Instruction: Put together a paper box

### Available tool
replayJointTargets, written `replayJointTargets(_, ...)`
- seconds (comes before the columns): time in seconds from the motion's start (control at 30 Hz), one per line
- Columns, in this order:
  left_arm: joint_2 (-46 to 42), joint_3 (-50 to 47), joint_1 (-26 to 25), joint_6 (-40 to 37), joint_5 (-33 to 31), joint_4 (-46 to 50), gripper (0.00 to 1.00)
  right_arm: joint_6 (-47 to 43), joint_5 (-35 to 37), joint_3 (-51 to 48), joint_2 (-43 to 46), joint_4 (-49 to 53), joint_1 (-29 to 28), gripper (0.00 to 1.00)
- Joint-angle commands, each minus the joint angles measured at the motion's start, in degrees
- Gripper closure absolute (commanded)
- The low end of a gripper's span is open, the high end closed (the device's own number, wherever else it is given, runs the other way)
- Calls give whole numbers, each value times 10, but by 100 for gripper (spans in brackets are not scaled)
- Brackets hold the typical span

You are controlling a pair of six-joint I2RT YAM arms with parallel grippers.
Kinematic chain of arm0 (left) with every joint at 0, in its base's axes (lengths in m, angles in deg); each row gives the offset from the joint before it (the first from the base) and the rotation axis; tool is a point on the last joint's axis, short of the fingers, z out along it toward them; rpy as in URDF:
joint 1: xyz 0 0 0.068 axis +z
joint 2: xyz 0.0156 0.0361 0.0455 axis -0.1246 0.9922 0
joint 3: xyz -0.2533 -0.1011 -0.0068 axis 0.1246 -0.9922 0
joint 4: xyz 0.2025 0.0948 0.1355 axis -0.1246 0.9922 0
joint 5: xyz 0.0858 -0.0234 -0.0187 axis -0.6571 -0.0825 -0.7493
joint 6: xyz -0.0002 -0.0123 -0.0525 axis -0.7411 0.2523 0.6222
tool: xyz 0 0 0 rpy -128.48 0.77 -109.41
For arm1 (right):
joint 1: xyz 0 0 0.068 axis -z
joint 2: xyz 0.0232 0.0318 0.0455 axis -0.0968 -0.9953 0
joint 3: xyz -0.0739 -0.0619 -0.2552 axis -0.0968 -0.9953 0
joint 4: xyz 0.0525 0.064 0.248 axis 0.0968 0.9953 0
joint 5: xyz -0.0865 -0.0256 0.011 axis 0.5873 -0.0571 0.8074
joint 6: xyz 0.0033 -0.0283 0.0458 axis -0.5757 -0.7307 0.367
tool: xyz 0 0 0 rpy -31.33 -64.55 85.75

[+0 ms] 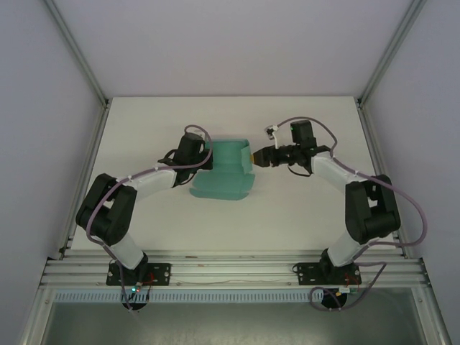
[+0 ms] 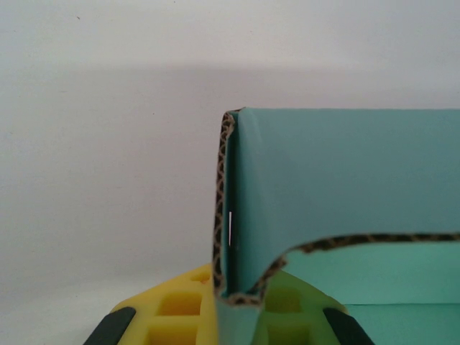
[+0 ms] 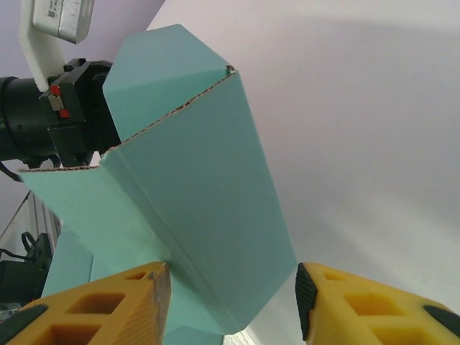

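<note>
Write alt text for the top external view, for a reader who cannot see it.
A partly folded teal paper box lies in the middle of a white table, seen from above. The left gripper meets its left side, the right gripper its right side.

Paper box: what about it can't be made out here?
- Top external: which flaps of the paper box are tucked is too small to tell; the left hand covers its upper-left corner.
- Left wrist: its right part is cut off by the frame edge.
- Right wrist: its lower end runs off the bottom between the open fingers of the right hand.
</note>
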Motion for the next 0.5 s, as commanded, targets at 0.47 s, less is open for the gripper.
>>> replayJointTargets(0.47,10,26,-2,11,-34,28,100,89,294,38,-33,-64,-102,49)
